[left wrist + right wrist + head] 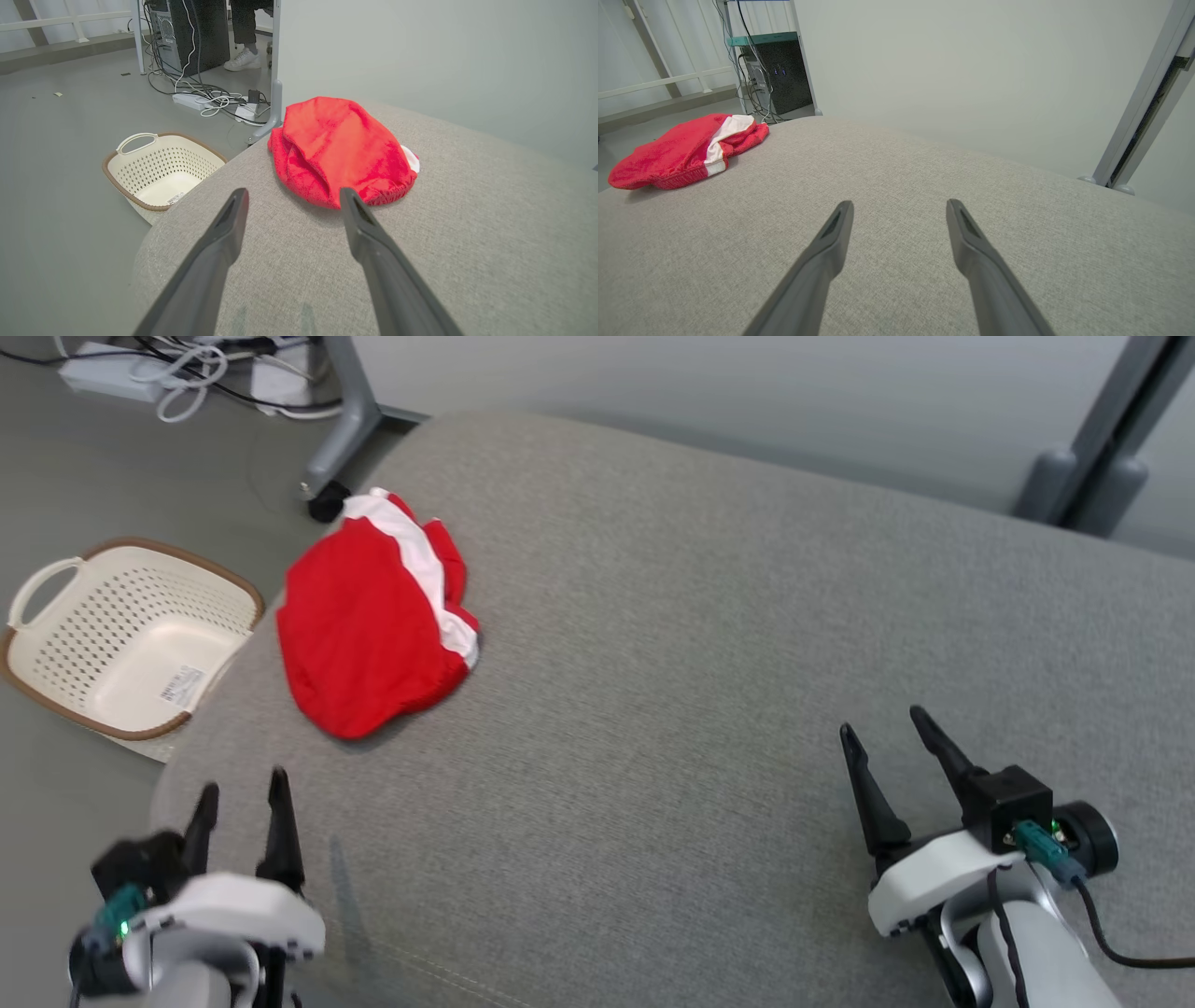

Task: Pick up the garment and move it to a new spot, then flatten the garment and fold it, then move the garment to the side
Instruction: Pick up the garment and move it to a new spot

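Viewing garment [364, 625]: I see it bunched on the grey cushion [700, 616], just ahead of my left gripper [244, 781], untouched.
left gripper: fingers spread, empty.
right gripper [881, 720]: spread, empty, well apart from garment.

A grey fabric cushion [709, 663] fills the foreground, grey floor [84, 476] and cream basket [131, 597] beside it, pale wall [747, 383] behind.
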You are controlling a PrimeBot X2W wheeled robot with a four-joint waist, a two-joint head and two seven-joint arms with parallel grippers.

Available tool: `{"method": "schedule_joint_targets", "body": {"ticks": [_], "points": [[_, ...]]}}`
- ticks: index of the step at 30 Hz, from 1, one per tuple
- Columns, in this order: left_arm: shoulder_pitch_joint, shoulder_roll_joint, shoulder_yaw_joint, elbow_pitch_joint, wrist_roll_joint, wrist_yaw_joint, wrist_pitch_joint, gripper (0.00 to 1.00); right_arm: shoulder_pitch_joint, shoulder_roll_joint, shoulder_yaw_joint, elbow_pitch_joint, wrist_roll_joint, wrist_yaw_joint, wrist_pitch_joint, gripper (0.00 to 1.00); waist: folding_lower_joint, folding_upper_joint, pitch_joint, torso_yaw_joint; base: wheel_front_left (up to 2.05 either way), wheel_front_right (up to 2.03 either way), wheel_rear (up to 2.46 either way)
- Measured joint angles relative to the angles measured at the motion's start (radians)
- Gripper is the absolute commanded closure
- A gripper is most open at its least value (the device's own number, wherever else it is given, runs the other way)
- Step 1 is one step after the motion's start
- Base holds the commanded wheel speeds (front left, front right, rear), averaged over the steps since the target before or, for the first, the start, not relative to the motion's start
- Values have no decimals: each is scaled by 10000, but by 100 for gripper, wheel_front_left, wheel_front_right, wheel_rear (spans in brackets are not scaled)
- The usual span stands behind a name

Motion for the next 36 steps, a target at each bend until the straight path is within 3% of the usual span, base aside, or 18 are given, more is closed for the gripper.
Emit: {"method": "schedule_joint_targets", "body": {"ticks": [10, 17, 21, 22, 23, 24, 31, 36], "points": [[-3187, 934, 150, 2452, -38, -545, -2, 0, -761, -244, -44, -633, -660, 0, 0, 0, 0, 0, 1451, -1042, 0, 0, 0], [-4567, 1567, -196, 4686, -186, -612, 21, 0, -1035, -412, -8, -802, -723, 0, 0, 0, 0, 0, 2177, -1800, 0, 0, 0], [-4999, 1626, -378, 5714, -194, -627, 161, 0, -1130, -462, -27, -867, -723, 0, 0, 0, 0, 0, 2445, -2163, 0, 0, 0], [-5106, 1639, -418, 5887, -192, -644, 155, 29, -1157, -460, -42, -874, -721, 0, -2, 0, 0, 0, 2487, -2247, 0, 0, 0], [-5180, 1643, -453, 6042, -194, -644, 150, 78, -1167, -462, -59, -892, -721, 0, 0, 0, 0, 0, 2513, -2322, 0, 0, 0], [-5215, 1643, -454, 6174, -219, -644, 142, 100, -1168, -449, -94, -909, -711, 0, 0, 0, 0, 0, 2528, -2386, 0, 0, 0], [-5225, 1636, -639, 6176, -234, -646, 33, 100, -999, -324, -357, -874, -529, 0, 0, 0, 0, 0, 2212, -2535, 0, 0, 0], [-5194, 1459, -813, 4334, -263, -650, 17, 100, -774, -171, -525, -811, -280, 0, 0, 0, 0, 0, 1632, -2591, 0, 0, 0]]}}
